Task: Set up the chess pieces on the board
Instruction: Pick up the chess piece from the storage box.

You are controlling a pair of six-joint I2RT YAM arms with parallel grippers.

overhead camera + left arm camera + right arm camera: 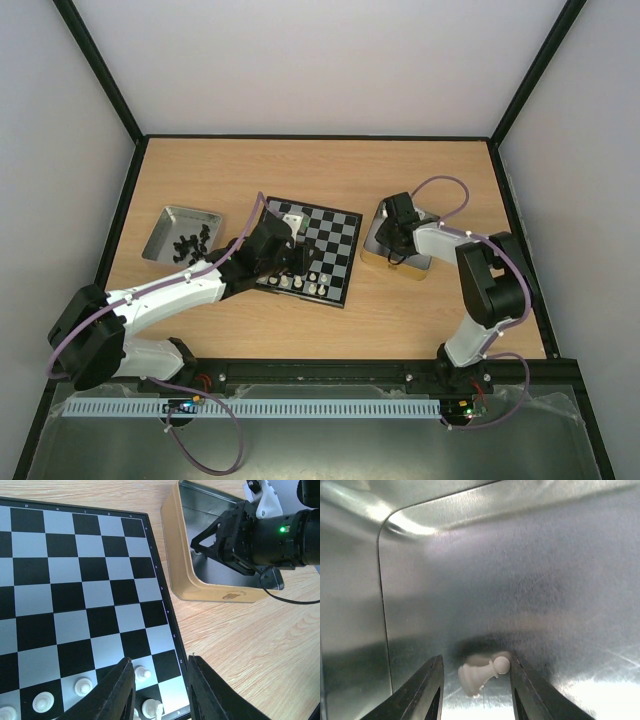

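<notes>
The board (335, 238) lies mid-table, and its black and pale checks (75, 580) fill the left wrist view. Cream chess pieces stand along its near edge, among them a pawn (142, 672) and a taller piece (150, 708). My left gripper (300, 262) (160, 677) hovers open over that near right corner and holds nothing. My right gripper (385, 245) (475, 659) reaches into a silvery tin (470, 540). Its jaws stand either side of a cream pawn (480, 675) lying on its side. The pawn's head touches the right finger; the left finger stands apart from the base.
The gold-walled tin (175, 555) (400, 268) sits just right of the board. A second tin (168, 222) at the left holds several black pieces (190, 243). Black frame posts and white walls bound the table.
</notes>
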